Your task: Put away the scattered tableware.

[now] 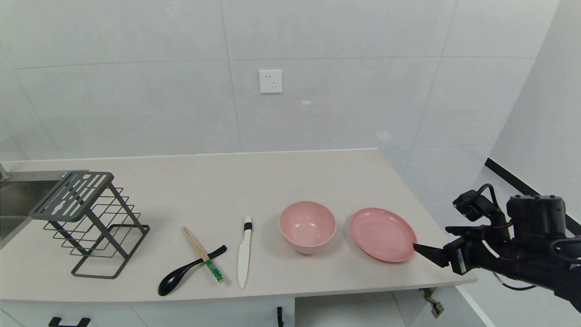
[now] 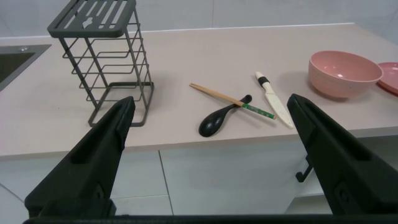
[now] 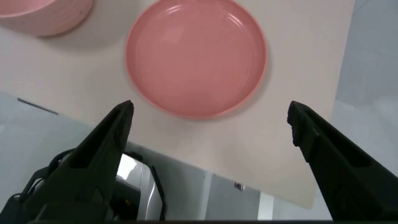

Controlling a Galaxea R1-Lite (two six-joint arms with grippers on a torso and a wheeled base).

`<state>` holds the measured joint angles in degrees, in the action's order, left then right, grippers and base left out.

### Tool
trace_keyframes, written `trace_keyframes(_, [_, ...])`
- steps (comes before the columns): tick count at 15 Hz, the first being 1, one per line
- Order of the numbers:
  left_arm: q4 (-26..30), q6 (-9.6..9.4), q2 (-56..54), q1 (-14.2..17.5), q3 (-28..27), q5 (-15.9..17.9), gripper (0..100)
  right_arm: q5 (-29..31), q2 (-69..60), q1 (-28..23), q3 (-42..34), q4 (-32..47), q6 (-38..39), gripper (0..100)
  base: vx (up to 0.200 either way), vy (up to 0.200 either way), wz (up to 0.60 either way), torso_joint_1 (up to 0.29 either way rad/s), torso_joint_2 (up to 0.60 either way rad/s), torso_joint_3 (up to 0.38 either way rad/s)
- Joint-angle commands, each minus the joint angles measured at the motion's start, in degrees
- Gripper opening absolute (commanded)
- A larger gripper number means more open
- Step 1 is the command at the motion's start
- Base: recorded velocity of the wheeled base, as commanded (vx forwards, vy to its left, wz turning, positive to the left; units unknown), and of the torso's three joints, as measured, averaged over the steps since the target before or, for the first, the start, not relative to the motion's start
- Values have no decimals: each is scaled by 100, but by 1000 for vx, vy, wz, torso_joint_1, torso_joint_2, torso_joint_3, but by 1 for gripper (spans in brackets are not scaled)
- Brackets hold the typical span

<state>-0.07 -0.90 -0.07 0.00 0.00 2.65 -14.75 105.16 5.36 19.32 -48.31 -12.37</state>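
- Right wrist view: the right pincer (image 3: 210, 107) stands open, its dark jaws spread wide, and hangs over the near rim of the plate (image 3: 196, 59). Seen from the head, one pointed tip sits just beside that rim; whether it touches cannot be told.
- The plate is pink, round, shallow and smooth, and lies flat at the right end of the pale matte tabletop (image 1: 227, 181), near the front edge.
- Just to the plate's left and apart from it, a matching pink bowl (image 1: 307, 225) stands upright, deep and round.
- Left of the bowl lies a knife (image 1: 244, 254) with a white blade and a white handle with a black band, its tip towards the front edge.
- Next come wooden chopsticks (image 1: 202, 254) with green patterned ends, lying across the handle of a glossy black spoon (image 1: 181, 274).
- The left pincer (image 2: 210, 102) is open too, jaws wide, held low before the tabletop's front edge and well apart from the cutlery.
- At the left end stands a dark grey wire rack (image 1: 86, 218) with a slotted flat top, beside a steel sink (image 1: 18, 200).
- A white socket (image 1: 270, 81) sits on the tiled wall behind.
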Motion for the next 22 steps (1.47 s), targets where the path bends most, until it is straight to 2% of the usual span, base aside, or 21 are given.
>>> trace_keyframes(1, [-1,2,7,0,0,-1,100,-2,559,-9,458,-3,-2,100,0,0,0,0,0,0])
trace_keyframes(5, [-1,2,7,0,0,-1,100,7,1297,-158,1179,-3,51,100,0,0,0,0,0,0])
trace_keyframes(11, [-1,2,7,0,0,-1,100,7,1938,-211,1759,-12,77,100,0,0,0,0,0,0])
trace_keyframes(16, [-1,2,7,0,0,-1,100,7,2325,-238,2084,-64,86,100,0,0,0,0,0,0])
trace_keyframes(22, [-1,2,7,0,0,-1,100,-28,2598,-220,2120,-231,95,100,0,0,0,0,0,0])
